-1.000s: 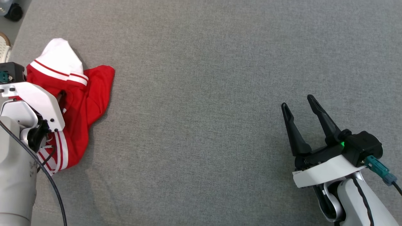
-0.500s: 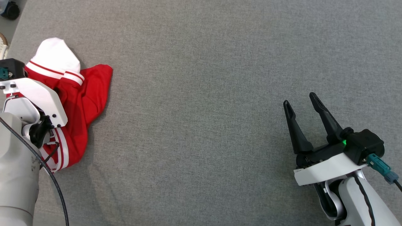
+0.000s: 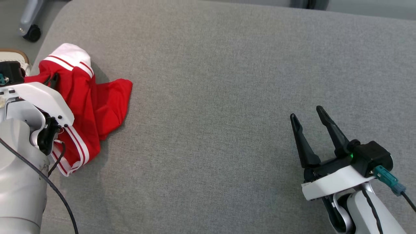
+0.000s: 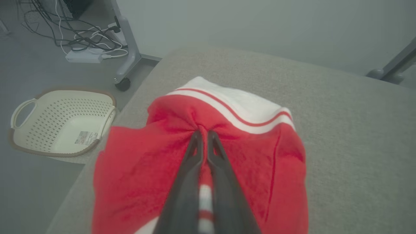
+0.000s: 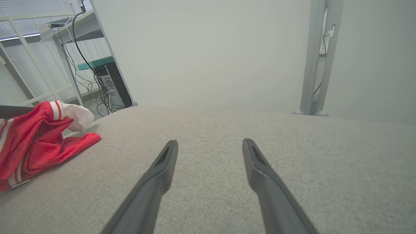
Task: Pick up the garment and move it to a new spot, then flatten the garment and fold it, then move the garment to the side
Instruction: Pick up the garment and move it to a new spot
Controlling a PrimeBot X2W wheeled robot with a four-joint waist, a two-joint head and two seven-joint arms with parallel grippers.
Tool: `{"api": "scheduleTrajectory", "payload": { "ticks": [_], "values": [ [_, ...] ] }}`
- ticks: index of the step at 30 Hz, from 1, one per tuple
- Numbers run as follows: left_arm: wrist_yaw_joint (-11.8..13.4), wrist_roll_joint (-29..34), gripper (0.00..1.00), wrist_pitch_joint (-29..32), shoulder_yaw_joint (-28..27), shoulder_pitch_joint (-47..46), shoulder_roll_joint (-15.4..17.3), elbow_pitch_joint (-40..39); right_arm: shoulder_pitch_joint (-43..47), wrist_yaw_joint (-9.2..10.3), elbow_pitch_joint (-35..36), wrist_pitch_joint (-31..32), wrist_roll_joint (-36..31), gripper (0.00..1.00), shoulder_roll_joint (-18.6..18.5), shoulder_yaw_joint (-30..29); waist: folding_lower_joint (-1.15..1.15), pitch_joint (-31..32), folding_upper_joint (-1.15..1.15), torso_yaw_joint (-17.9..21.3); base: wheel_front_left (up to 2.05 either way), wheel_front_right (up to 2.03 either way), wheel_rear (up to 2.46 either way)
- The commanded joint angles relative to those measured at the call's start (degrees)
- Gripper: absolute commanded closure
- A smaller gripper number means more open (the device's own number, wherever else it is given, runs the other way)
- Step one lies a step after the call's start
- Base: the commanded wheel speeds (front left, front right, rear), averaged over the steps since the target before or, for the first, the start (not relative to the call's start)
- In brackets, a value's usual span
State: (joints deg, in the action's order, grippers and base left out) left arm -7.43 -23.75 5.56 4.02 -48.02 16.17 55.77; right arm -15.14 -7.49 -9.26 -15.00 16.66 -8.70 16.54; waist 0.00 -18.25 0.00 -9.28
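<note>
Red-and-white garment (image 3: 107,100) lies bunched at the counter's (image 3: 227,97) far-left corner. Left claw (image 4: 202,133) is pressed together, pinching a red fold just below the white striped band. Right claw (image 3: 306,112) is spread, holding nothing, over the counter's right side, well apart from the garment. In the head view the left wrist housing hides part of the garment.

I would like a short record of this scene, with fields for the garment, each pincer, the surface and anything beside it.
item: garment, red with white striped bands, bunched up
place: left edge of the grey cushion
left pincer: shut, pinching the red cloth
right pincer: open, holds nothing, far from the garment
beside: pale perforated basket on the floor
</note>
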Motion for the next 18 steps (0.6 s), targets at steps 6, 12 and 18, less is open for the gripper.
{"api": "scheduleTrajectory", "payload": {
  "ticks": [6,12,18],
  "values": [
    [-0.1,-1.1,1.00,-6.0,0.9,2.2,-0.3,-3.1,1.8,-0.01,-0.5,-0.2,-0.3,0.00,0.3,-0.2,0.00,3.8,0.00,-0.2,0.00,0.00,0.00],
    [-0.1,-2.6,1.00,-11.0,1.8,5.0,-1.3,-7.6,3.4,-0.01,-0.8,-0.2,-0.4,0.00,0.9,-0.5,0.00,7.1,0.00,0.1,0.00,0.00,0.00],
    [-0.1,-4.2,1.00,-15.1,2.6,8.0,-2.4,-13.7,4.8,-0.01,-0.9,-0.2,-0.7,0.00,1.4,-1.2,0.00,9.9,0.00,1.1,0.00,0.00,0.00]
  ]
}}
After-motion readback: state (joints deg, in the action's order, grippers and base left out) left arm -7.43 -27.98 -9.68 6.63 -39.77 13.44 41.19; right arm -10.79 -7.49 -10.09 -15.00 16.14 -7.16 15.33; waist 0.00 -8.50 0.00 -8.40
